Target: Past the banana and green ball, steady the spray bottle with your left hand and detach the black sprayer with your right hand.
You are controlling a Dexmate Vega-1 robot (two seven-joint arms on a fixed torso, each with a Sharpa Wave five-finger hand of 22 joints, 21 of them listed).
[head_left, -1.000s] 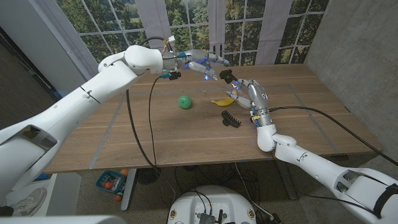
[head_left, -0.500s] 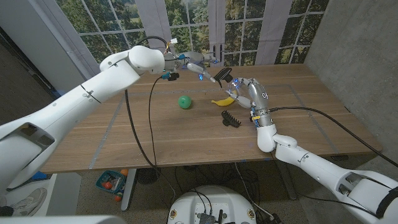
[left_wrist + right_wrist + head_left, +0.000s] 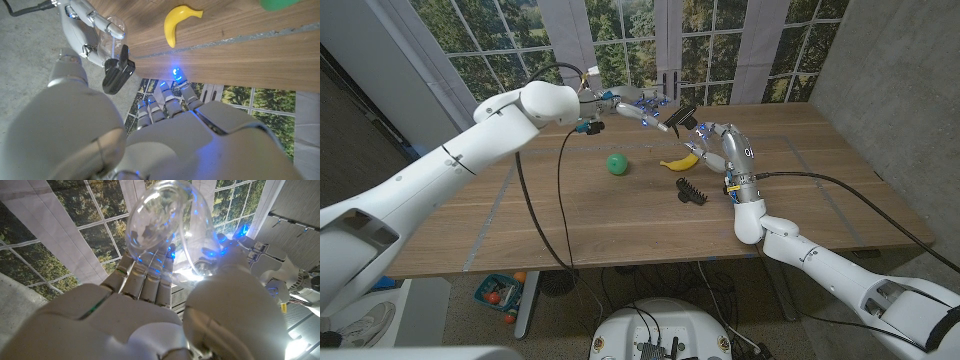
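Clear plastic, the spray bottle (image 3: 165, 225) lies nearly level above the desk's (image 3: 620, 220) far edge, gripped in my right hand, its black sprayer (image 3: 681, 119) end pointing at my left hand, which is open.

No legible text, label, brand, number or sign appears in any view, except the number on the back of my right hand. The clear spray bottle (image 3: 165, 225) shows a bare wall without printing. The black sprayer (image 3: 118, 70) likewise carries no marking that can be read.
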